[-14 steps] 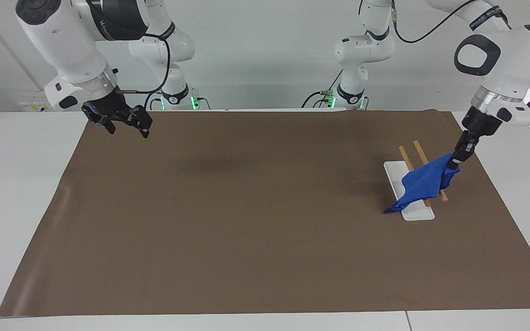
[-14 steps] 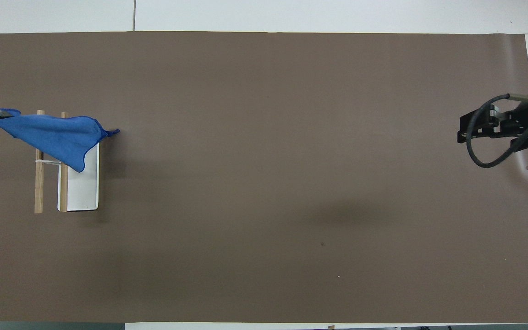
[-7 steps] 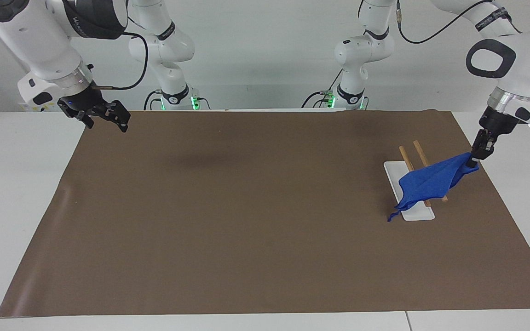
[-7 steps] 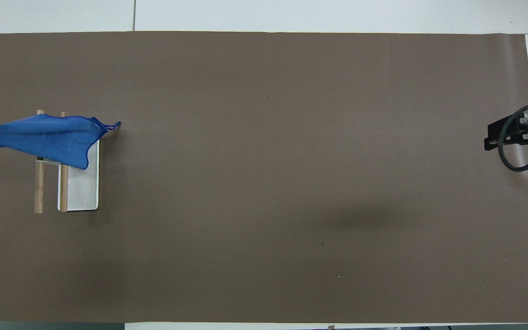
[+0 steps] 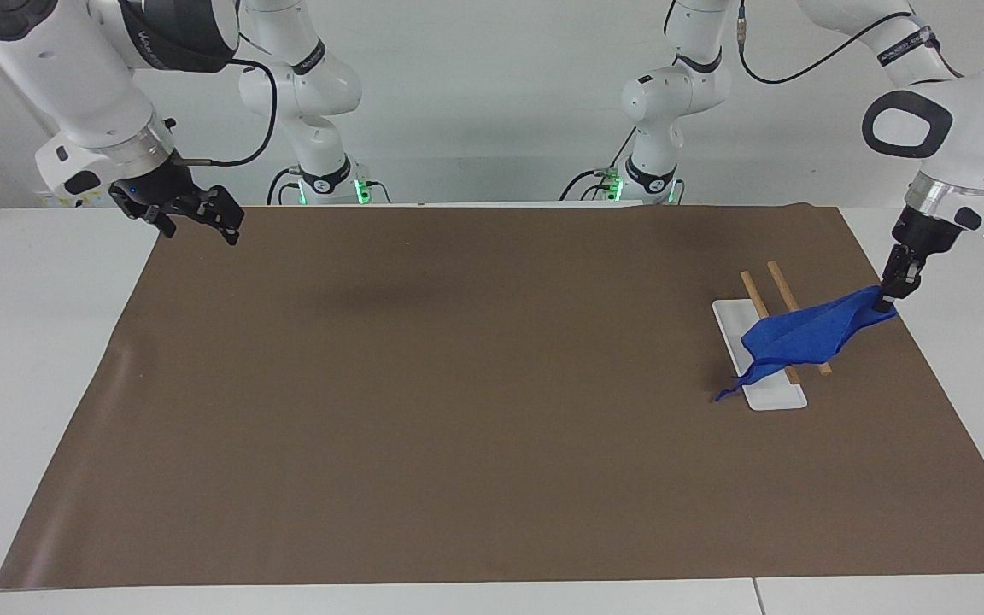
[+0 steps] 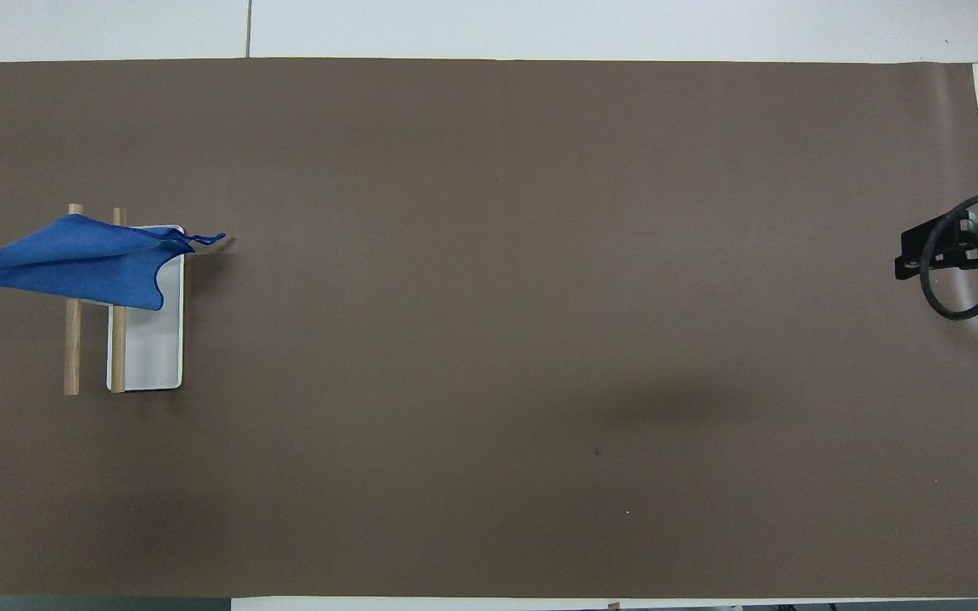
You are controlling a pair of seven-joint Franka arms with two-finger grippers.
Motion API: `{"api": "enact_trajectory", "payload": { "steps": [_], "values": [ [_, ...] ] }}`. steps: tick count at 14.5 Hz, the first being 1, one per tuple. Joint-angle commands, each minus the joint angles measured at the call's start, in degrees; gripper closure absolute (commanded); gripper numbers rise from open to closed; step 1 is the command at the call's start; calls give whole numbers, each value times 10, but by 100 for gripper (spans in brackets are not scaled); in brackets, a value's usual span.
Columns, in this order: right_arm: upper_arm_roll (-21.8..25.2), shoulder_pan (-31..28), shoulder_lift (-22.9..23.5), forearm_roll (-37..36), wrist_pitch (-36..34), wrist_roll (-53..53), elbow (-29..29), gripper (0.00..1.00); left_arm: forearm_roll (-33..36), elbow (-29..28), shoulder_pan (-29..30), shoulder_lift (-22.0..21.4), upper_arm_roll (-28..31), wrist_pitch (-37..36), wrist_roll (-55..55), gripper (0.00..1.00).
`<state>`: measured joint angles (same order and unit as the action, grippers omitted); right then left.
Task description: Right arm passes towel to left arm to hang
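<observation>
The blue towel [image 5: 799, 337] lies stretched across the two wooden rods [image 5: 778, 282] of a small rack with a white base [image 5: 774, 395]. It also shows in the overhead view [image 6: 73, 263], over the rods [image 6: 71, 356] and the base [image 6: 149, 356]. My left gripper [image 5: 887, 297] is shut on the towel's corner toward the left arm's end of the table and holds it up, just off the rack. The towel's free corner [image 5: 724, 395] hangs down beside the base. My right gripper [image 5: 200, 229] is open and empty over the mat's edge at the right arm's end [image 6: 956, 255].
A brown mat [image 5: 458, 384] covers most of the white table [image 5: 31, 342]. The rack stands on it toward the left arm's end. Both arm bases stand at the robots' edge of the table.
My left gripper has pulled the towel's corner outward toward the left arm's end, stretching the cloth flatter over the rods. My right gripper has drawn back to the mat's edge.
</observation>
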<state>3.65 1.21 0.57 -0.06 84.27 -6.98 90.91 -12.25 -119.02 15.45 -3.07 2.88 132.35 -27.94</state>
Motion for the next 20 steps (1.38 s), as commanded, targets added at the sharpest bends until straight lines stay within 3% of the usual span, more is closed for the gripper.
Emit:
{"api": "enact_trajectory", "payload": {
  "steps": [1, 4, 6, 7, 8, 13, 18, 20],
  "values": [
    [0, 3, -11, -10, -2, 11, 8, 0, 6, -24, 19, -17, -4, 15, 11, 100],
    [-2, 8, -12, -12, -13, 11, 4, 0, 6, -30, 19, -17, -4, 24, 8, 100],
    [-1, 6, -14, -14, -20, 14, 5, 0, 6, -29, 19, -17, -4, 22, 6, 32],
    [-1, 1, -14, -15, -20, 25, 5, 0, 6, -27, 19, -16, -4, 20, 5, 7],
    [3, -1, -14, -14, -17, 30, 6, 0, 6, -24, 19, -15, -4, 20, 5, 0],
    [6, -25, -15, -13, -12, 65, 8, 0, 6, 34, 4, 1, -7, -14, 17, 0],
    [6, -34, -15, -10, -3, 63, 10, 0, 8, 67, -47, 8, -9, -74, 139, 0],
    [6, -34, -15, -10, -4, 63, 10, 0, 46, 73, -88, 8, -9, -104, 167, 0]
  ]
}}
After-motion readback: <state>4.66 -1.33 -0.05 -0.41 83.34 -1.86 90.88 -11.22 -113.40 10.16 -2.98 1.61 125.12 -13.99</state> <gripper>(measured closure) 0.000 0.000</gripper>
